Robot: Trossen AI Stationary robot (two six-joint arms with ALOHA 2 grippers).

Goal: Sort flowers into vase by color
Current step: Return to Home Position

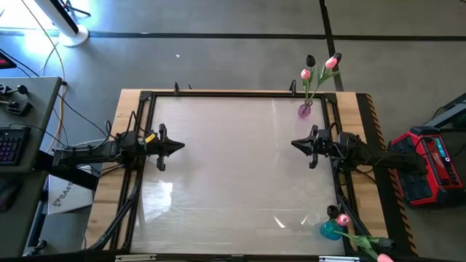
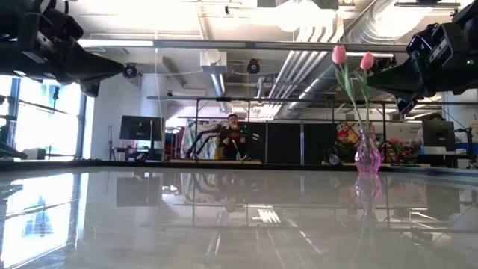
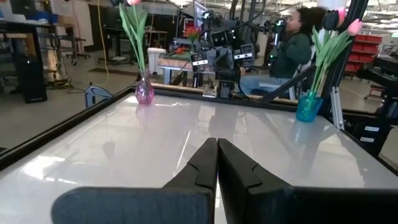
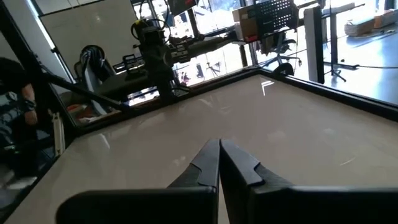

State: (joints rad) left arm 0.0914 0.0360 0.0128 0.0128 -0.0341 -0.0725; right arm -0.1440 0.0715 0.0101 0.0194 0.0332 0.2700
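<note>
Flowers [image 1: 306, 74] all stand in vases, a purple vase [image 1: 304, 110] and a blue vase [image 1: 331, 230] at the table's [image 1: 233, 167] two right-edge corners, none lying loose. Left gripper [image 1: 180, 145] and right gripper [image 1: 295, 144] hover near their own edges, jaws together, empty. Sorting is not done; both vases still hold mixed colors.

Pink and dark artificial tulips [image 1: 331, 63] stand in a purple glass vase [image 1: 304, 110] and a blue glass vase [image 1: 331, 231] at the desk's [image 1: 233, 167] right corners
</note>
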